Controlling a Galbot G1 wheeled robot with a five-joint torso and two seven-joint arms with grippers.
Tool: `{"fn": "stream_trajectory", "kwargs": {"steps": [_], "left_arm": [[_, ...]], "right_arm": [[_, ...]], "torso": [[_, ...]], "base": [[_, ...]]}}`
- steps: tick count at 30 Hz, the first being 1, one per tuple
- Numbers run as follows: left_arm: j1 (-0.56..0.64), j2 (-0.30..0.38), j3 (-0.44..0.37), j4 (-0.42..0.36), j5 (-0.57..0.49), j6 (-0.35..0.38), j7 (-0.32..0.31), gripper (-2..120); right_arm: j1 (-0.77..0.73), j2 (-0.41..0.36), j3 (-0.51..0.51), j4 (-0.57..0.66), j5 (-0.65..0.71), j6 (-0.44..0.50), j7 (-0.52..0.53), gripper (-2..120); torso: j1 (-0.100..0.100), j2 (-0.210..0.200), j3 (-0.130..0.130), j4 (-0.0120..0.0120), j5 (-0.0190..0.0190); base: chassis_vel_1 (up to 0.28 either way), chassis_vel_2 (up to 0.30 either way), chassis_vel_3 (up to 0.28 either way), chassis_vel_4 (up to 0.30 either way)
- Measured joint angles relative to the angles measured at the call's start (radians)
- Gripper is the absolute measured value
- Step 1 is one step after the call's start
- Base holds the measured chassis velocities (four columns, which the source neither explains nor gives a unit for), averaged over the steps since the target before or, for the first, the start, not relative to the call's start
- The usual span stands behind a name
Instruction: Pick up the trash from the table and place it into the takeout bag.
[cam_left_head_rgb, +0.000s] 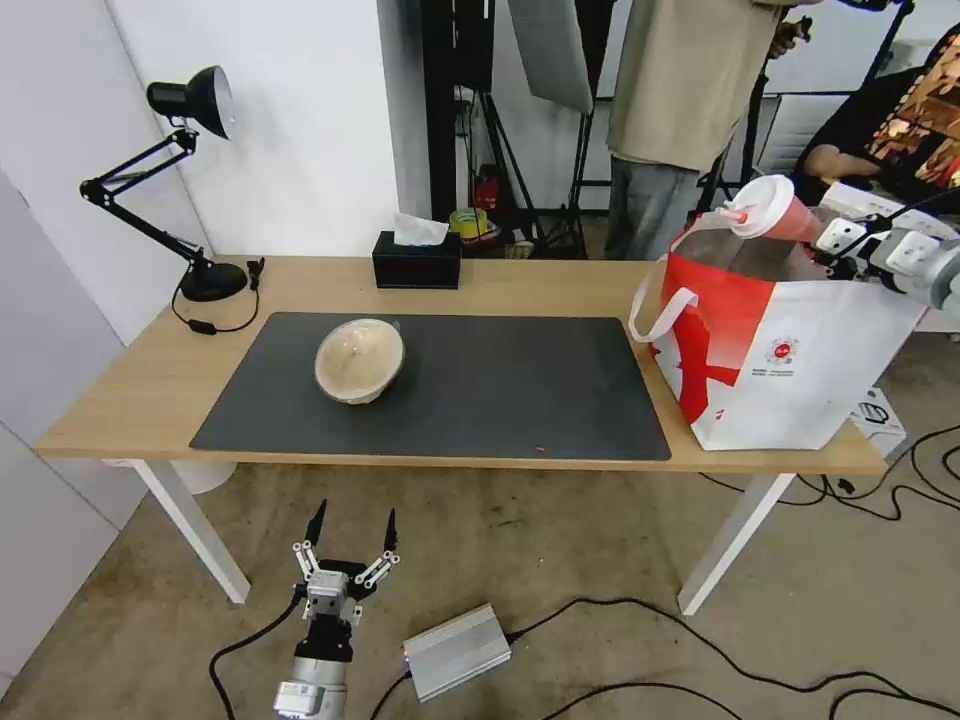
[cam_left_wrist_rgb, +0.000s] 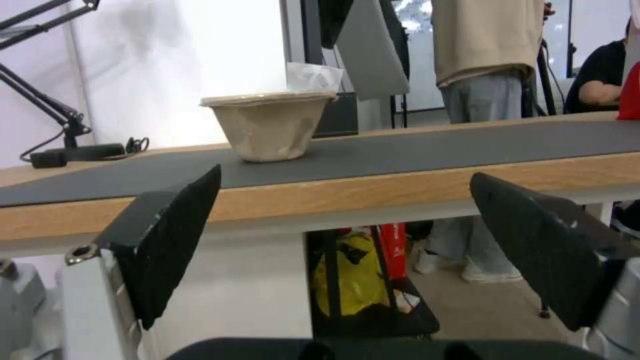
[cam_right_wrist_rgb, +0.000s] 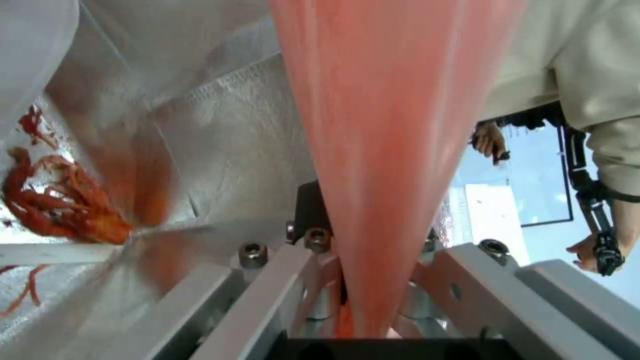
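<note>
A beige bowl (cam_left_head_rgb: 359, 360) (cam_left_wrist_rgb: 269, 125) rests on the dark grey mat (cam_left_head_rgb: 450, 390) of the long wooden table (cam_left_head_rgb: 130, 380). At the table's right end stands the red-and-white takeout bag (cam_left_head_rgb: 780, 360). My right gripper (cam_left_head_rgb: 835, 245) is shut on the red drink cup (cam_left_head_rgb: 772, 210) (cam_right_wrist_rgb: 387, 150), holding it tilted over the bag's mouth. Red food scraps (cam_right_wrist_rgb: 53, 200) lie inside against the foil lining (cam_right_wrist_rgb: 220, 145). My left gripper (cam_left_head_rgb: 350, 545) (cam_left_wrist_rgb: 347, 250) hangs open below the table's front edge, in front of the bowl.
A black tissue box (cam_left_head_rgb: 417, 262) sits at the table's back edge and a black desk lamp (cam_left_head_rgb: 190, 180) at the back left. A silver box (cam_left_head_rgb: 458, 652) and cables lie on the floor beside my left arm. People stand behind the table.
</note>
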Motion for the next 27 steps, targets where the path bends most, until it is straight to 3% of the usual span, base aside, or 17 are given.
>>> {"fn": "stream_trajectory", "kwargs": {"steps": [4,6,12,14,27], "left_arm": [[0.001,-0.003,0.000,0.005,0.000,-0.008,0.000,100],[0.003,-0.007,0.000,0.006,0.000,-0.011,0.000,100],[0.004,-0.012,0.000,0.006,0.001,-0.011,0.000,100],[0.005,-0.018,0.001,0.005,0.005,-0.012,0.000,100],[0.005,-0.022,0.005,0.004,0.012,-0.012,0.000,100]], "right_arm": [[0.029,0.006,-0.031,-0.018,-0.012,0.002,-0.012,9],[0.055,0.009,-0.052,-0.029,-0.022,0.003,-0.022,21],[0.071,0.010,-0.062,-0.035,-0.042,0.007,-0.046,35],[0.075,0.011,-0.063,-0.038,-0.047,0.009,-0.059,48],[0.092,-0.007,-0.064,-0.031,-0.051,0.018,-0.074,93]], "torso": [[0.000,0.000,0.000,0.0000,0.0001],[0.000,0.000,0.000,0.0000,0.0000],[0.000,0.000,0.000,0.0000,0.0000],[0.000,0.000,0.000,0.0000,0.0000],[0.000,0.000,0.000,0.0000,0.0000]], "base": [[0.000,0.000,0.000,0.000],[0.000,0.000,0.000,0.000],[0.000,0.000,0.000,0.000],[0.000,0.000,0.000,0.000],[0.000,0.000,0.000,0.000]]}}
